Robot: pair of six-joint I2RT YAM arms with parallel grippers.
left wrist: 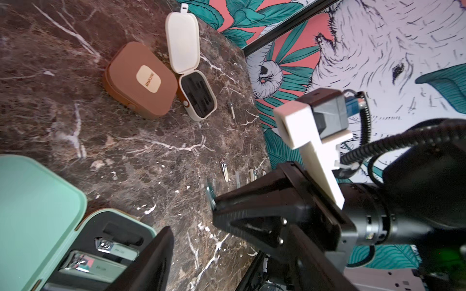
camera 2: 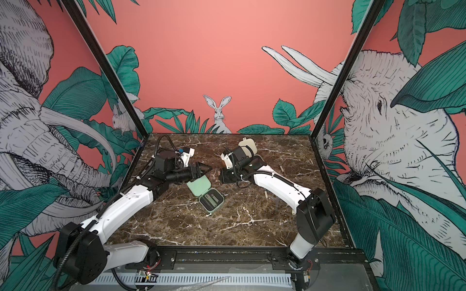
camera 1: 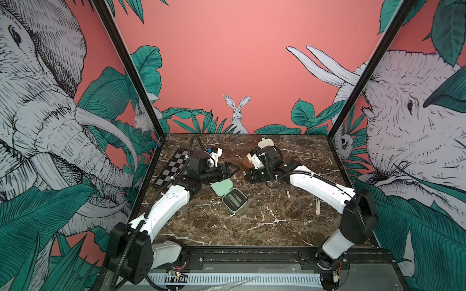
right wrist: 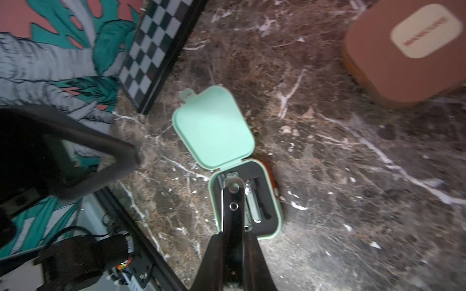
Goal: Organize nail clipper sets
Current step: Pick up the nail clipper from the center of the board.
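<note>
The mint green case (camera 1: pixel 234 200) is laid open on the veined marble table (camera 1: pixel 252 226), its smooth rounded-square lid folded flat and shiny clippers seated in the black insert. It is cut off by the frame edge in the left wrist view. Beyond it, the shut brown case (left wrist: pixel 141 80) and the open cream case (left wrist: pixel 199 95) are largely hidden by the right arm in both top views. The left gripper (left wrist: pixel 190 216) is spread wide near the mint lid, with nothing held. The right gripper (right wrist: pixel 233 236) is clenched on a slim glossy dark tool (right wrist: pixel 233 201), whose colour cannot be settled.
</note>
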